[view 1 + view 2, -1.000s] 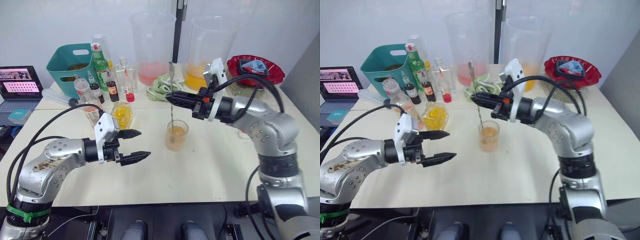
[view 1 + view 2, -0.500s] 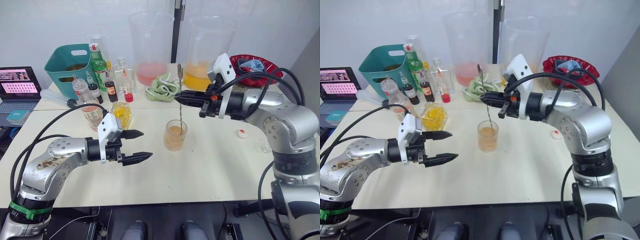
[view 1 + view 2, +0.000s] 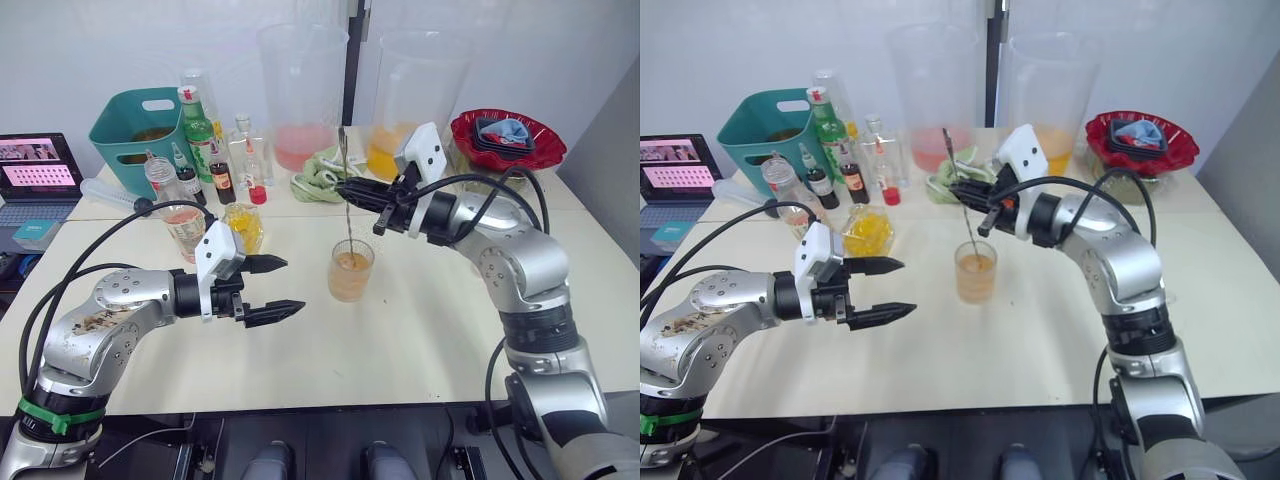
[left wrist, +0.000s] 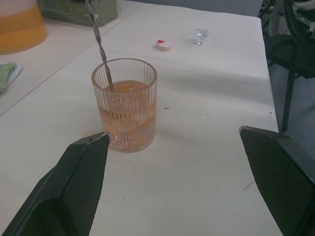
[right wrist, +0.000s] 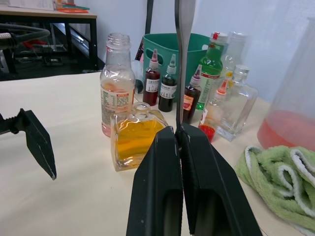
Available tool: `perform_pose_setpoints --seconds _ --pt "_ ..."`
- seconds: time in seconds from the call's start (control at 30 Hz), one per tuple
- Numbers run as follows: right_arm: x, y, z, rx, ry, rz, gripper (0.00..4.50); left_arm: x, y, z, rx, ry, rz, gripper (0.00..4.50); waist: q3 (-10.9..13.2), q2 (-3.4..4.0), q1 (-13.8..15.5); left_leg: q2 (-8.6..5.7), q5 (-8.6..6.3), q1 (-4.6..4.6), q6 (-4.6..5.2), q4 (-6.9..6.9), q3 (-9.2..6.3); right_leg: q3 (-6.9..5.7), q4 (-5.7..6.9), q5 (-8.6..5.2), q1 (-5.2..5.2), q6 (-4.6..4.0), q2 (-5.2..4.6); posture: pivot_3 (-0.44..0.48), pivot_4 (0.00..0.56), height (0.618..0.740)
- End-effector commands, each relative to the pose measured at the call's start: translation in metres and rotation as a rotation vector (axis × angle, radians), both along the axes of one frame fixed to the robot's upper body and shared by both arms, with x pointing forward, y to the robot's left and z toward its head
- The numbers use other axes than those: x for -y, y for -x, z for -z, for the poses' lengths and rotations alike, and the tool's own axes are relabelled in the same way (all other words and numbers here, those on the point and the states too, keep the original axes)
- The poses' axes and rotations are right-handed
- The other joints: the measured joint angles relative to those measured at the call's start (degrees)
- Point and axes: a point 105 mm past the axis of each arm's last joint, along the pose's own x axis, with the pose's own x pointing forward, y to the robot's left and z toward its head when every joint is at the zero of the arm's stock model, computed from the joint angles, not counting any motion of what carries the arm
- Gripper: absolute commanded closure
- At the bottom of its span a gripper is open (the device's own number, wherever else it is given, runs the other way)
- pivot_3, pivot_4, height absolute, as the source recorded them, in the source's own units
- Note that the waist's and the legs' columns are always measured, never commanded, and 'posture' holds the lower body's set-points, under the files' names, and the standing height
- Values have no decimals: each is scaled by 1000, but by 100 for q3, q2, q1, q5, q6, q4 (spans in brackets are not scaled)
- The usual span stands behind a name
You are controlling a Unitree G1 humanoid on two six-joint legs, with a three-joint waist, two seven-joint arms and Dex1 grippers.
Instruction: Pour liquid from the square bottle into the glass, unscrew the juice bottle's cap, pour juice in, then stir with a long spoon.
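The glass [image 3: 351, 270] stands near the middle of the frame on the table [image 3: 420, 340], holding orange liquid, and the long spoon [image 3: 346, 205] stands in it, leaning slightly, with its lower end below the surface. The right gripper [image 3: 347, 188] is clenched on the spoon's upper shaft, just above the glass. The left gripper [image 3: 277, 287] hangs released, jaws spread wide, at lower left of the glass and apart from it. The square bottle [image 3: 243, 226] with yellow liquid and the uncapped juice bottle [image 3: 183, 222] stand at centre left; a small red-and-white cap [image 4: 164, 45] lies farther off on the table. Both pours look done, so stirring is the step in hand. To do it well, keep the circles small and slow, with the tip submerged and off the ribbed wall so nothing tips or slops.
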Motion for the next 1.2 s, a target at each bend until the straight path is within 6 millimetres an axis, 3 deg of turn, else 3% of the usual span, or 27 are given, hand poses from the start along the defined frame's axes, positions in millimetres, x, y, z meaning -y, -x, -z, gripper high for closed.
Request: perform_pose_setpoints --seconds 0.03,0.3,0.6,0.7,1.0,1.2 --pt "-4 12 -14 31 -78 -58 4500 2 0 -8 45 -3 16 47 0 0 1 0 0 0 0 0 0 0 1 0 0 0 0 0 150 740" --pt "-3 21 0 -96 -10 -79 4500 4 -6 -9 60 -9 28 47 0 0 13 -2 0 0 -1 0 -1 -1 2 0 -1 0 0 0 150 740" --pt "36 21 -9 -99 112 38 4500 5 -8 -7 86 -20 53 47 0 0 22 -4 0 -1 0 1 0 -1 -1 0 1 0 -2 0 150 740" --pt "43 10 -15 -55 79 85 4500 7 -7 -7 88 -19 59 47 0 -1 15 -2 0 0 0 1 0 -1 -1 0 2 0 -2 0 150 740" --pt "28 -5 -17 16 -28 93 4500 5 -4 -7 82 -21 61 47 0 -1 -8 -2 1 -2 -1 1 2 0 4 0 -4 0 -1 0 150 740" --pt "14 -1 -17 -3 -93 18 4500 5 -4 -7 80 -21 59 47 0 -1 -5 -2 1 -1 -1 1 2 0 5 0 -5 0 -1 0 150 740"
